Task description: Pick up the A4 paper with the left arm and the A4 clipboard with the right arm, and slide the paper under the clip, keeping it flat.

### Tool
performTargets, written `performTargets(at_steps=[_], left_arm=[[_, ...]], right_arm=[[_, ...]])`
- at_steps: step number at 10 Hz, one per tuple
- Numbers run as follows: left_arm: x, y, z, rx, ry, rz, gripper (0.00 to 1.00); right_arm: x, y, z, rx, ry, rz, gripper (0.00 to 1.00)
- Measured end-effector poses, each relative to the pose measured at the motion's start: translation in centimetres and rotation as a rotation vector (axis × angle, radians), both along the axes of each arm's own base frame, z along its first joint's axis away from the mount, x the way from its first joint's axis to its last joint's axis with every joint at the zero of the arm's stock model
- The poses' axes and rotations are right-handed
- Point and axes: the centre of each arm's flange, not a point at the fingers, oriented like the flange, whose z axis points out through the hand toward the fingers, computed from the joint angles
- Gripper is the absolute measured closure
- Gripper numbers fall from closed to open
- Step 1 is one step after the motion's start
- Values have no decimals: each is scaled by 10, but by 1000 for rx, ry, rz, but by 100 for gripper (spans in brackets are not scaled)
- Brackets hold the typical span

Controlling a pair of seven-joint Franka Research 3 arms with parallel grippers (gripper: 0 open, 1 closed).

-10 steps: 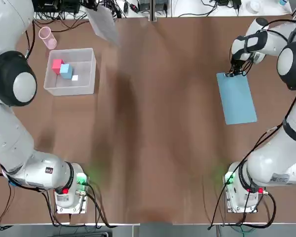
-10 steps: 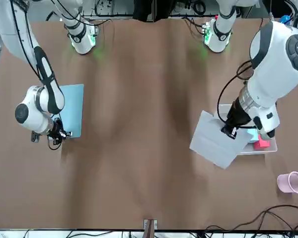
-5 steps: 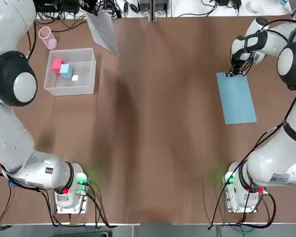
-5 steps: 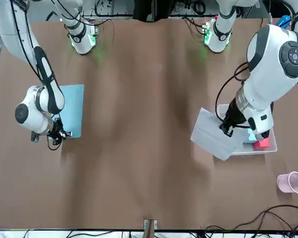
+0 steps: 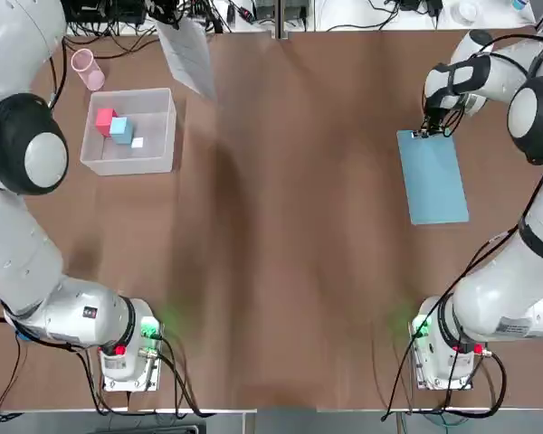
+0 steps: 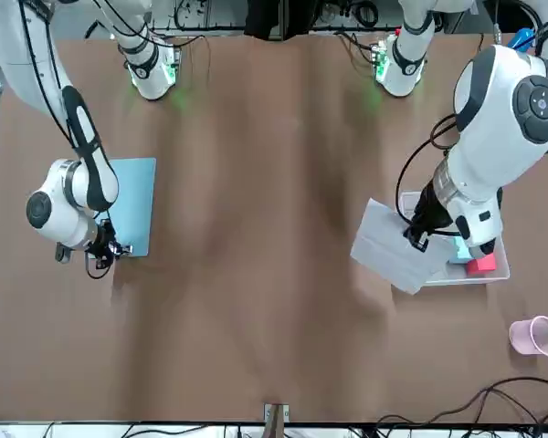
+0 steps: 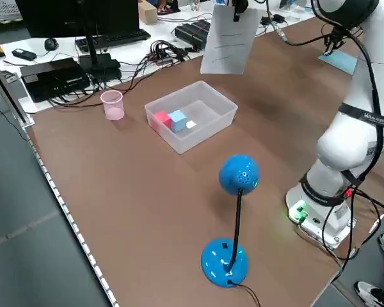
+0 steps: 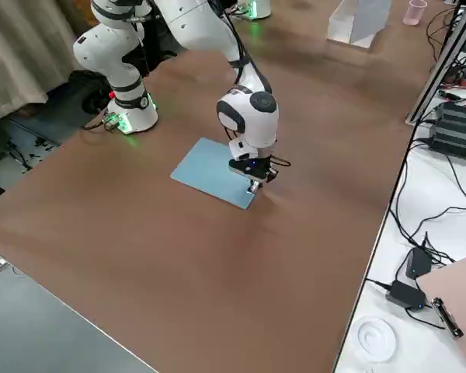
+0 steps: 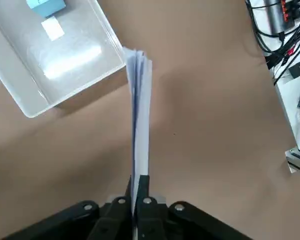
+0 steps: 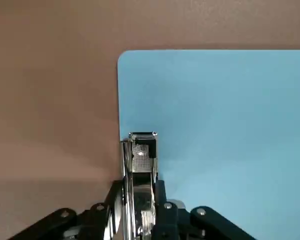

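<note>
The A4 paper [image 5: 186, 54] hangs in the air over the table's far left part, beside the bin. My left gripper [image 6: 418, 235] is shut on its upper edge. In the left wrist view the paper [image 9: 140, 105] shows edge-on, pinched between the fingertips of the left gripper [image 9: 136, 182]. The light-blue A4 clipboard [image 5: 433, 179] lies flat on the table at the far right. At its far short edge my right gripper [image 5: 428, 132] is shut on the clip [image 10: 141, 149]. The right side view shows that right gripper [image 8: 252, 185] pointing straight down at the board's end.
A clear plastic bin [image 5: 167, 127] holding red, blue and white blocks stands at the far left, right next to the hanging sheet. A pink cup [image 5: 86, 69] stands behind it. A blue ball-headed stand [image 7: 239, 176] sits near the left arm's base. Cables line the far edge.
The paper has swung a little nearer the bin as the left wrist turned. The clipboard has crept slightly away from the robot's base with the right gripper.
</note>
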Motion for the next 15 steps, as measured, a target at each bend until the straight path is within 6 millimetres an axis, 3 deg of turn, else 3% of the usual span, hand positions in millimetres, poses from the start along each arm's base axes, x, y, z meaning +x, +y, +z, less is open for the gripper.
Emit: performTargets(at_steps=[6, 10, 13, 15], left_arm=[[1, 3, 3, -1, -6, 5, 99], [2, 6, 5, -2, -11, 8, 99], [2, 7, 6, -2, -11, 9, 99], [3, 8, 6, -1, -11, 11, 99]], right_arm=[[13, 7, 15, 9, 36, -32, 70], [36, 30, 41, 12, 39, -42, 70], [59, 98, 70, 11, -26, -18, 70], [62, 164, 80, 14, -47, -71, 70]])
